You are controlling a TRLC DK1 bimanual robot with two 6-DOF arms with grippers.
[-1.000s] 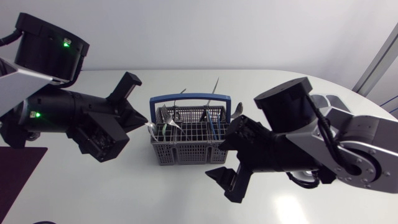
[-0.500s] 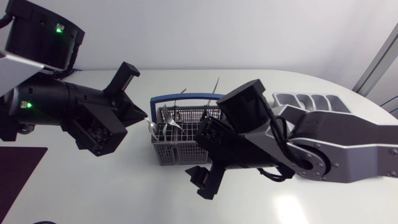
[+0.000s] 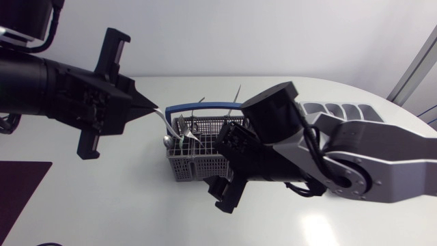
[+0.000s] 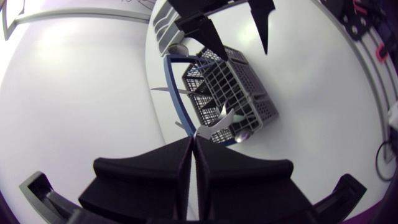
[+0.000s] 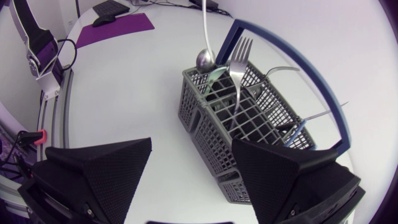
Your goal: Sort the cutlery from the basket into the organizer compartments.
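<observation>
Table [image 3: 102,205]: white, and it carries everything we list here.

Right arm [image 3: 355,160]: we find it stretched across from the right, over the near side of the basket. A second ago it stood further right and covered the organizer. The right gripper [image 3: 225,193] hangs low in front of the basket, its fingers spread wide and holding nothing.

Left arm [image 3: 48,89]: it has turned and risen since half a second ago. The left gripper [image 3: 150,106] is now at the left end of the basket's blue handle, clenched on another thin, pale piece of cutlery.

Basket [image 3: 188,167]: grey grid with a blue handle, at mid-table, in the same place as before.

Organizer [image 3: 334,109]: grey, at the far right of the table, partly hidden by the right arm.

Spoon [image 3: 166,140]: it stands bowl up at the basket's left end. Whether the bowl touches the rim we cannot tell.

Fork [image 5: 239,53]: it stands tines up in the basket, just beside the spoon.
</observation>
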